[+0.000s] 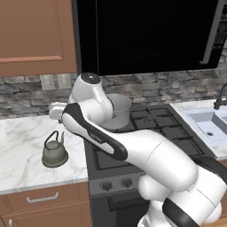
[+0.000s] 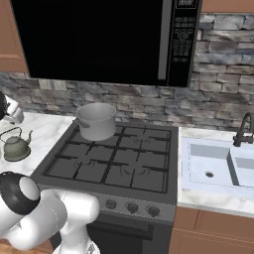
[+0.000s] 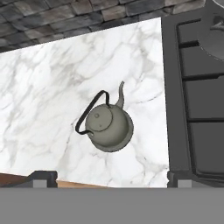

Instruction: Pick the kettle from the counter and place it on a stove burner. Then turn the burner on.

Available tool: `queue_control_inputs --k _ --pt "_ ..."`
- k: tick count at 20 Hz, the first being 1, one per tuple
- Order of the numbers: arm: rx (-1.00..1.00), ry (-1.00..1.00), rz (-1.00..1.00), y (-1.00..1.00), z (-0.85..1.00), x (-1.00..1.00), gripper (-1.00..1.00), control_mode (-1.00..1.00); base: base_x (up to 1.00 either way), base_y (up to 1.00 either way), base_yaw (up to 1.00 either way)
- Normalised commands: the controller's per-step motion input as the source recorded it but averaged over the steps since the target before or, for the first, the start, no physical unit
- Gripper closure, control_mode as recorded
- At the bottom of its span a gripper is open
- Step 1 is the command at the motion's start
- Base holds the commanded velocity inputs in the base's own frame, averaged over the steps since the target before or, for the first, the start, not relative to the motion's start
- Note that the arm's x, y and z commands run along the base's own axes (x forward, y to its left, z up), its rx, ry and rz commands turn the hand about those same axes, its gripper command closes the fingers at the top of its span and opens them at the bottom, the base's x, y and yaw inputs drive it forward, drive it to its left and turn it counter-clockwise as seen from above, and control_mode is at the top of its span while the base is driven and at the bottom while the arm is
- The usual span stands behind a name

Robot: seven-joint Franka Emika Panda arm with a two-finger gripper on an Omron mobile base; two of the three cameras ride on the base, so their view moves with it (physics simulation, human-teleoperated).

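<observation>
The squat grey-green kettle stands upright on the white marble counter, just left of the cooktop. Its black wire handle arches over the lid and its spout points toward the wall. My gripper hangs open well above it, looking straight down, with both dark fingertips spread wide and nothing between them. The front left stove burner with its black grate lies bare beside the kettle.
A large steel pot occupies the back left burner. Control knobs line the stove front. A sink lies to the right. A black microwave hangs above the stove.
</observation>
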Motion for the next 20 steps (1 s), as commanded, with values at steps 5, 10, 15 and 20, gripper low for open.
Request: queue_control_inputs --k 5,10,15,20 --pt "0.0 0.0 -0.03 0.27 -0.18 0.03 -1.0 -1.0 0.0 0.0 0.0" --pt "0.0 0.0 -0.06 0.15 -0.14 0.01 -1.0 -1.0 0.0 0.0 0.0" --pt "0.0 0.0 -0.11 0.05 -0.07 0.0 -1.0 -1.0 0.0 0.0 0.0" --pt "0.0 0.0 -0.16 0.0 -0.05 0.0 -1.0 -1.0 0.0 0.0 0.0"
